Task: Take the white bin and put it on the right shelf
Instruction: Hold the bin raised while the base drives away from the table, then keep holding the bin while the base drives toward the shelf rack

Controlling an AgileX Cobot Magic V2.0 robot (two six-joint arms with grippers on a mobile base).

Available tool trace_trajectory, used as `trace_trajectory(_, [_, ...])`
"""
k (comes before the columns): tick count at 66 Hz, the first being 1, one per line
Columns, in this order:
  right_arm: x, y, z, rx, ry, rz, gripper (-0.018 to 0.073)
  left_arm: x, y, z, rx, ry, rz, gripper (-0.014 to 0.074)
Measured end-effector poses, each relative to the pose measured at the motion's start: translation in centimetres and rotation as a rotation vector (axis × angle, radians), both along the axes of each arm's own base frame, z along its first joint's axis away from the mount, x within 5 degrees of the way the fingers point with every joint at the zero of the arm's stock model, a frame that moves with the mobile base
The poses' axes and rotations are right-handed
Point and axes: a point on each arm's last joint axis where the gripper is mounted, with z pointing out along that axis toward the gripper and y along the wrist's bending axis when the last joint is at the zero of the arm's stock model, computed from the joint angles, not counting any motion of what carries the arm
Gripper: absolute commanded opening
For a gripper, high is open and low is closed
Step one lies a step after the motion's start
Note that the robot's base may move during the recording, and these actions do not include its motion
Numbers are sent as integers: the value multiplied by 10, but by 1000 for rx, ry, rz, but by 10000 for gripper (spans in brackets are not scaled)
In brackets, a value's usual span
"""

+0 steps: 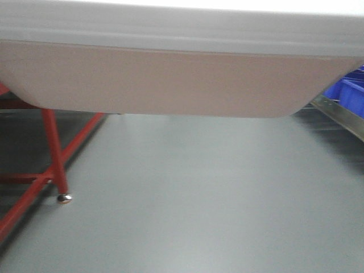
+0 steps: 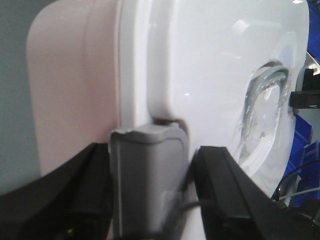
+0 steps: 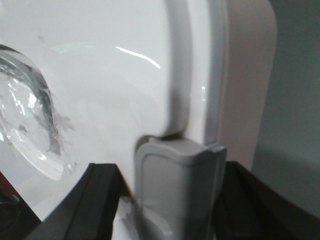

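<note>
The white bin fills the top of the front view, held off the grey floor, with its pale pink wall and white lid rim showing. In the left wrist view my left gripper is shut on the grey latch at one end of the bin, a black finger on each side. In the right wrist view my right gripper is shut on the grey latch at the other end of the bin. The right shelf's steel front beam shows at the right edge.
A red-framed metal stand with a round foot stands at the left. Blue crates sit on the steel rack at the right. Grey floor lies between them, below the bin.
</note>
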Motion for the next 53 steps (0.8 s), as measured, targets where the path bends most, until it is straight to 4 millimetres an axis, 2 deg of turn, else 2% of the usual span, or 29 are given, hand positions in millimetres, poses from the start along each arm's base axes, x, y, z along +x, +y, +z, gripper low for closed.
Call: trace_trajectory(53, [0, 0, 0, 0, 0, 1, 294, 0, 0, 0, 0, -2, 0, 197])
